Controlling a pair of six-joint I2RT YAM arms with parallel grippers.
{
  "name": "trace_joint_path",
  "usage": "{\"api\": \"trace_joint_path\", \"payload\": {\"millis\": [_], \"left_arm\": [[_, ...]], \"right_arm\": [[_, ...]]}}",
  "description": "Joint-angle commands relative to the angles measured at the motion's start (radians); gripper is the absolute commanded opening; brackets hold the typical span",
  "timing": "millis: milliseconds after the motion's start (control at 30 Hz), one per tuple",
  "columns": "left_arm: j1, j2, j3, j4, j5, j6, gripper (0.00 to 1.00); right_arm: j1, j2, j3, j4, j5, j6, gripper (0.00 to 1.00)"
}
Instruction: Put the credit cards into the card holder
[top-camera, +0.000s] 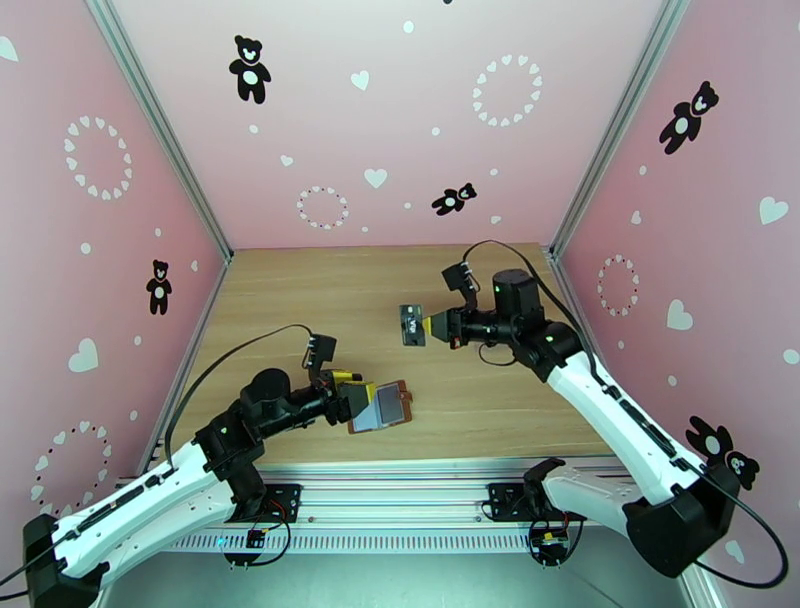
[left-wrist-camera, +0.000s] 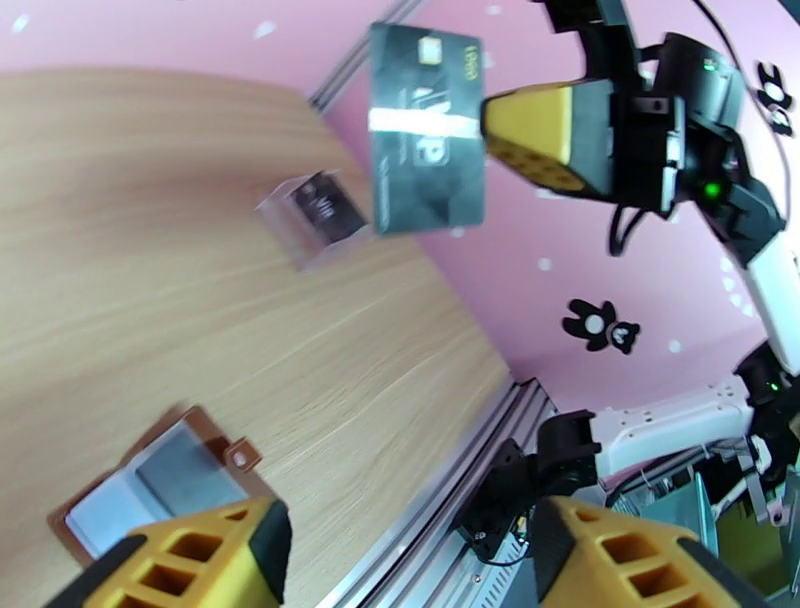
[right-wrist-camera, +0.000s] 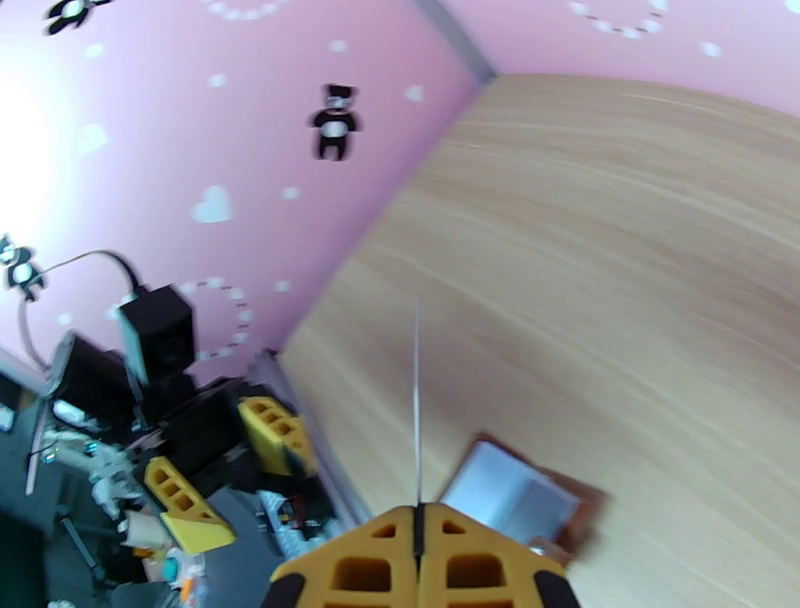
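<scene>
My right gripper (top-camera: 432, 326) is shut on one long edge of a dark credit card (top-camera: 411, 324) and holds it in the air over the middle of the table. In the left wrist view this card (left-wrist-camera: 425, 130) hangs face-on with pale print, pinched by the yellow fingers (left-wrist-camera: 540, 135). The right wrist view has it edge-on as a thin line (right-wrist-camera: 417, 400). The brown card holder (top-camera: 382, 405) lies open on the table, greyish pockets up. My left gripper (top-camera: 355, 400) stands open at its left edge, one finger (left-wrist-camera: 190, 560) overlapping the card holder (left-wrist-camera: 160, 480).
A small clear plastic box (left-wrist-camera: 315, 215) with a dark card inside sits on the wood beyond the card holder. Pink walls close in the table on three sides. An aluminium rail (top-camera: 400, 470) runs along the near edge.
</scene>
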Motion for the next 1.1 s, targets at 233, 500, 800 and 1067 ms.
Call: {"api": "trace_joint_path", "payload": {"millis": [233,500,800,1067], "left_arm": [[0.003,0.045,0.067,0.121,0.138,0.0,0.7],[0.003,0.066,0.083,0.15,0.157,-0.037,0.56],[0.002,0.069,0.091,0.14,0.156,-0.061,0.23],[-0.002,0.053,0.083,0.141,0.169,-0.103,0.0]], "right_arm": [[0.139,-0.099,-0.118,0.185,-0.138,0.133,0.0],[0.174,-0.12,-0.144,0.206,-0.146,0.145,0.0],[0.197,-0.124,-0.153,0.214,-0.153,0.153,0.0],[0.226,-0.134,-0.154,0.202,-0.153,0.13,0.15]]}}
